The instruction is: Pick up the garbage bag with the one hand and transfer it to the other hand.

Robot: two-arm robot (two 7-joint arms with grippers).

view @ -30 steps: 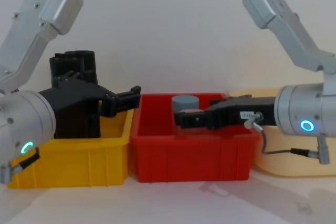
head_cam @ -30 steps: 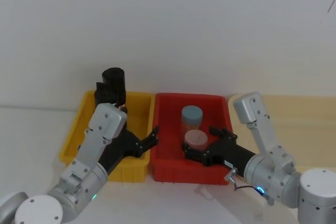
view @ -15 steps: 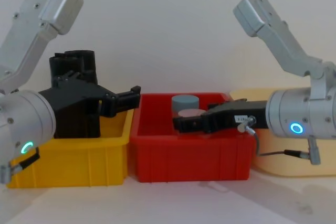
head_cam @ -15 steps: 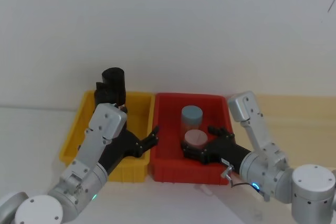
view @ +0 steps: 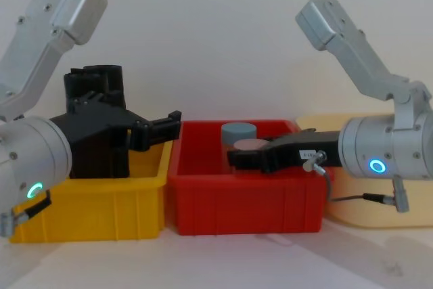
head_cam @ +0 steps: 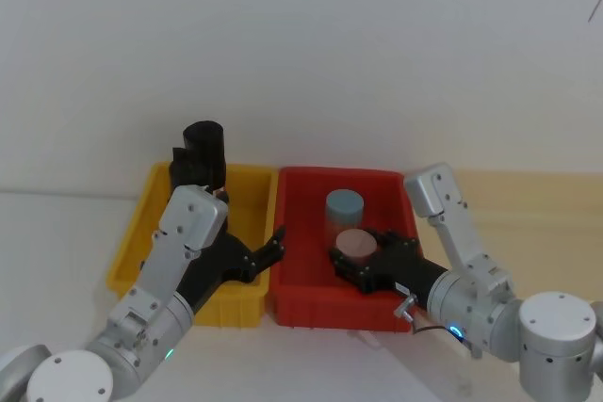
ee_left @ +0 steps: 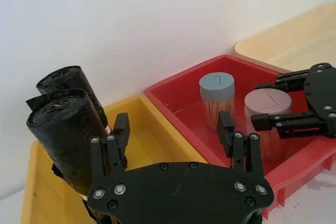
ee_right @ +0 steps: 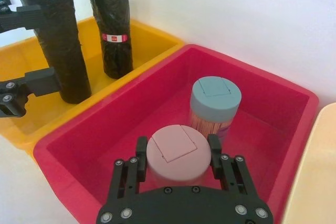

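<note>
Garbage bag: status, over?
Left pincer open over yellow bin edge, nothing held. Right pincer closing on pink-lidded jar in red bin. Garbage bag upright in yellow bin, ungripped, twin roll beside it.

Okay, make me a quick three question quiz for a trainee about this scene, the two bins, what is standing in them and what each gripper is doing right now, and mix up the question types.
1. True or false: the left gripper is open and holds nothing.
2. Which bin holds the two black garbage bag rolls? A, the red one. B, the yellow bin. C, one roll in each.
3. Fill in: the right gripper is closing on the jar with the ___ lid.

Key: 1 true; 2 B; 3 pink.
</note>
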